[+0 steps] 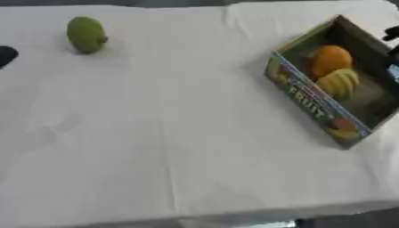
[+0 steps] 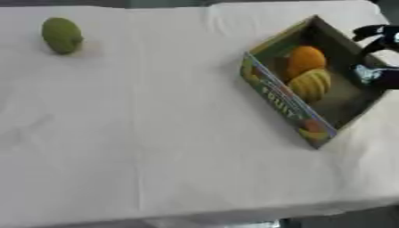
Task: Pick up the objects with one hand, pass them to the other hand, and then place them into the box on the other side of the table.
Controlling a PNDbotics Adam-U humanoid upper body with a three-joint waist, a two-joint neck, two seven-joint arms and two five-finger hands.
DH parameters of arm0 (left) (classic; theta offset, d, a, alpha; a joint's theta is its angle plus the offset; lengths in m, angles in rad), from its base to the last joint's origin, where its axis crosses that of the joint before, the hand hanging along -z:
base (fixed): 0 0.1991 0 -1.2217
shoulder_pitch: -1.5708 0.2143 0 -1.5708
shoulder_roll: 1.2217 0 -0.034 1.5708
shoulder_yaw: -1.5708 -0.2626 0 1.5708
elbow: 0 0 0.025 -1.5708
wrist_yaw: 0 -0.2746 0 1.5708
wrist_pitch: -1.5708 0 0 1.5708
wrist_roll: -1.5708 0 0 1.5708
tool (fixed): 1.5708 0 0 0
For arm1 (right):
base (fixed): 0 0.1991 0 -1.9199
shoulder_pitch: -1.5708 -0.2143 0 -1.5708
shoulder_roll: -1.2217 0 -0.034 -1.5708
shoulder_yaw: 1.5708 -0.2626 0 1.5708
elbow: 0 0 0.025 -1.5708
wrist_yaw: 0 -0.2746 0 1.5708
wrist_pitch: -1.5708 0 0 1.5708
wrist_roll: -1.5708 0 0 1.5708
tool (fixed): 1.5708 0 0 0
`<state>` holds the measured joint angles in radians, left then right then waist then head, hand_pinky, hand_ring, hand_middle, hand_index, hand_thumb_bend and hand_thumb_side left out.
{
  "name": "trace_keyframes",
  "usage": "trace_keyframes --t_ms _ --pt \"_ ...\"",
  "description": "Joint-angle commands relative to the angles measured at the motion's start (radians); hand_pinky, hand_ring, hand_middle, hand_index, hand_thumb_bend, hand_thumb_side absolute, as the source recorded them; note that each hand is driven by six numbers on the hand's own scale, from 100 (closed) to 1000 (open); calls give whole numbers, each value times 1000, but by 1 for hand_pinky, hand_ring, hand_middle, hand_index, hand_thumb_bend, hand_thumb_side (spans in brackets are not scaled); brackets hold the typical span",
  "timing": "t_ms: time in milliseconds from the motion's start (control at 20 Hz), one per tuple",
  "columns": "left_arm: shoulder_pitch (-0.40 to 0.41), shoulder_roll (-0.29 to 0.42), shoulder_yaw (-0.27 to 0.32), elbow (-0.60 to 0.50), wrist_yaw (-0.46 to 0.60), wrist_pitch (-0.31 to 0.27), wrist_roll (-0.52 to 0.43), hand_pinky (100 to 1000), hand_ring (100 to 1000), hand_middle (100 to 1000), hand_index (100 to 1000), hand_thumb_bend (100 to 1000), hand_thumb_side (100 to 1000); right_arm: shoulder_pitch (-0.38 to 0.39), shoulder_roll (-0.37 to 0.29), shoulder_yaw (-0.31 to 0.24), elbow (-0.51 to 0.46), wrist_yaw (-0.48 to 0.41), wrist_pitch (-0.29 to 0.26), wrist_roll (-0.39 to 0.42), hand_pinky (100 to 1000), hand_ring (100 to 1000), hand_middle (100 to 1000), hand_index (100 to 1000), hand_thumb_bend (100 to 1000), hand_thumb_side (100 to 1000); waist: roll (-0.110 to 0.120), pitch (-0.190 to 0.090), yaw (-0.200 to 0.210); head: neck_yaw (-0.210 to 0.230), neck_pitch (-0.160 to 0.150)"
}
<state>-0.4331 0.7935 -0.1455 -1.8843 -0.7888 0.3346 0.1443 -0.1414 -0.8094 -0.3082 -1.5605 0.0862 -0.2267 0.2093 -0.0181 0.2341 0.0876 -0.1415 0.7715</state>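
We see a surface [image 1: 195,147] draped in white cloth, with a green fruit [image 1: 86,34] lying alone near its far left corner, touched by nothing. On the right side, well apart from it, an open cardboard box [image 2: 282,106] sits askew, its printed long wall reading "FRUIT" turned toward the middle of the cloth. Inside the box lie 2 pieces: an orange fruit [image 2: 305,59] toward the far end and a yellow ribbed fruit [image 2: 311,83] just beside it, the 2 touching or nearly so. The robot's right hand [image 2: 377,34] shows as a dark shape at the right edge, just past the box's far wall; its fingers stand apart. At the left edge a small dark shape, the left hand [image 1: 6,55], sits near the green fruit but apart from it, and its fingers cannot be made out.
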Motion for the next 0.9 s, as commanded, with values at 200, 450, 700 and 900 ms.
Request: trace_keyframes --t_ms 200,450,700,900 --pt "-35 34 4 -17 2 -12 -10 684 736 697 790 704 861 54 -32 -48 -116 -172 41 -145 792 670 776 837 100 544 -14 -16 1 74 -11" --pt "-56 36 4 -21 -4 -12 -16 684 736 697 790 695 848 90 -26 -95 -159 -369 25 -100 804 684 810 815 100 577 -11 -14 -1 102 -2" --pt "-129 41 -1 -34 14 -4 -33 689 711 658 783 569 784 117 -35 -161 -171 -613 17 -77 808 676 825 806 100 606 -4 -6 -7 109 -2" --pt "-259 62 -43 -3 85 -2 -143 715 715 674 822 582 771 121 -44 -194 -158 -741 24 -58 799 656 795 799 100 602 9 -2 -21 141 -2"
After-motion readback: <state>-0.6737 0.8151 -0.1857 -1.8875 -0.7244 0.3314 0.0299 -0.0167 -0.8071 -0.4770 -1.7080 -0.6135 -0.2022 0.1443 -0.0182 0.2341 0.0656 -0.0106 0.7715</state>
